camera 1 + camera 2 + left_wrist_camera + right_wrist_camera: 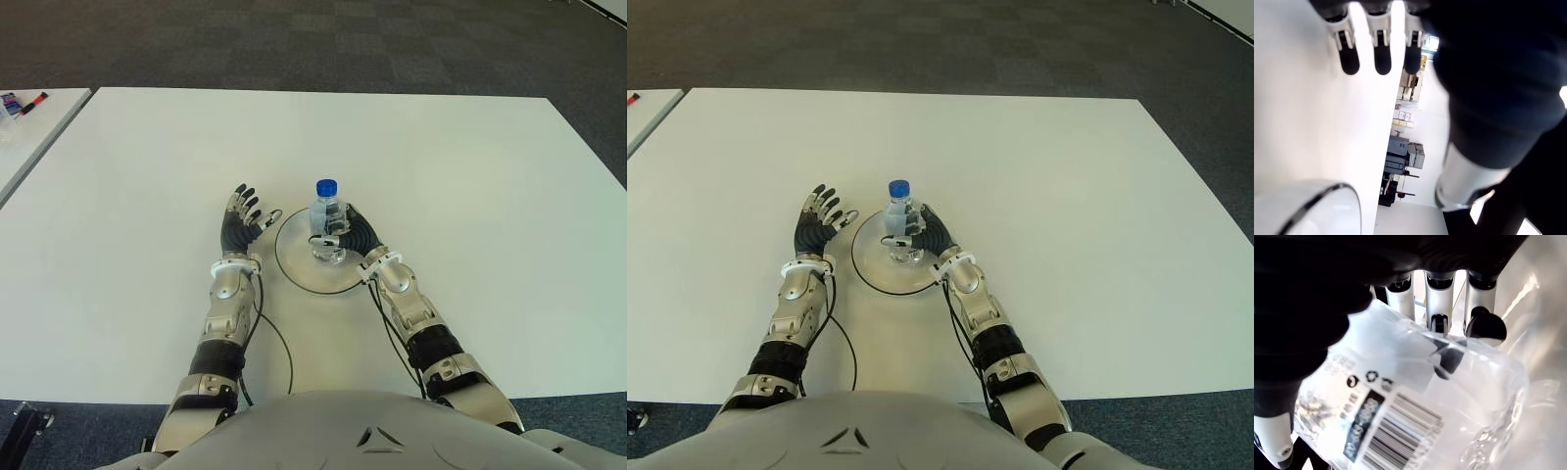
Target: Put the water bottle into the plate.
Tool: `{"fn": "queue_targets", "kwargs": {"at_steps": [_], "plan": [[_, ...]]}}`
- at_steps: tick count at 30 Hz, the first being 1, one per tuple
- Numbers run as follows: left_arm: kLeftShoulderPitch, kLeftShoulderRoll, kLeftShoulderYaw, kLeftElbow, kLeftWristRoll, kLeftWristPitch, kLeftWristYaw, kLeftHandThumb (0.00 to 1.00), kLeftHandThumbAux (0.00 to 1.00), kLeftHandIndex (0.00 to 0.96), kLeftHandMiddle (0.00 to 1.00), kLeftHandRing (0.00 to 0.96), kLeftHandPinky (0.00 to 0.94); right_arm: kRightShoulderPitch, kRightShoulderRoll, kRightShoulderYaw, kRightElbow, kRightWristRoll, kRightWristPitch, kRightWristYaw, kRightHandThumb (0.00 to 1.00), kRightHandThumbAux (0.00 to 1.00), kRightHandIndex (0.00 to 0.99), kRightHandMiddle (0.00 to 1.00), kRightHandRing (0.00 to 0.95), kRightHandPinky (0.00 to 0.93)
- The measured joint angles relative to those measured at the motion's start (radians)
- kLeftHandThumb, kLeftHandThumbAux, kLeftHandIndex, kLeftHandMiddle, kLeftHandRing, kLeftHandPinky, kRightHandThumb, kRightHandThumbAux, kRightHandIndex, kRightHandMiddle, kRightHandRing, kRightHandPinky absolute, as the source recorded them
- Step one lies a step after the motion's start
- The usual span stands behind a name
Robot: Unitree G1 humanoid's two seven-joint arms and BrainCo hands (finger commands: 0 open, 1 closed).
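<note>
My right hand [355, 231] grips the water bottle [326, 221] upright on the plate [294, 262]; my left hand [241, 221], just beside the plate's left rim, has its fingers spread, holding nothing.

The water bottle [326, 221] is clear, glossy plastic with a smooth blue plastic cap [326, 187] and a printed label [1376, 426] bearing a barcode. The plate [294, 257] is smooth and white with a thin dark rim. The surface [470, 196] is matt white and smooth. The right hand [355, 233] and left hand [240, 225] have black matt palms and finger pads over silver, metallic-looking segments. The floor [294, 39] is dark grey textured carpet.
</note>
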Motion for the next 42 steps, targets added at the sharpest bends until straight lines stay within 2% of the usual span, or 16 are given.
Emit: {"fn": "queue_targets", "kwargs": {"at_steps": [10,13,20,26,34,42], "plan": [[0.000,0.000,0.000,0.000,0.000,-0.011,0.000,0.000,0.955,0.120,0.146,0.144,0.182,-0.031,0.008,-0.010,0.046,0.001,-0.003,0.000,0.956,0.656,0.395,0.509,0.508,0.745],[0.000,0.000,0.000,0.000,0.000,-0.011,0.000,0.000,0.956,0.119,0.147,0.145,0.181,-0.039,0.010,-0.013,0.057,0.000,-0.003,-0.003,0.956,0.655,0.397,0.511,0.508,0.806],[0.001,0.000,0.000,-0.001,-0.002,-0.011,0.000,0.000,0.958,0.120,0.148,0.146,0.182,-0.068,0.014,-0.017,0.094,-0.003,-0.003,-0.022,0.956,0.656,0.396,0.509,0.508,0.788],[0.001,0.000,0.000,-0.003,-0.002,-0.011,0.002,0.000,0.960,0.125,0.153,0.151,0.185,-0.078,0.013,-0.019,0.111,-0.004,-0.003,-0.036,0.956,0.656,0.395,0.510,0.507,0.722],[0.002,0.000,0.000,-0.005,-0.002,-0.011,0.005,0.000,0.963,0.124,0.154,0.151,0.183,-0.087,0.013,-0.019,0.125,-0.004,-0.005,-0.045,0.956,0.655,0.397,0.512,0.508,0.828],[0.002,0.000,0.000,-0.006,-0.002,-0.011,0.005,0.000,0.961,0.123,0.152,0.150,0.181,-0.096,0.013,-0.019,0.144,-0.005,-0.015,-0.056,0.956,0.655,0.397,0.511,0.509,0.821]]}}
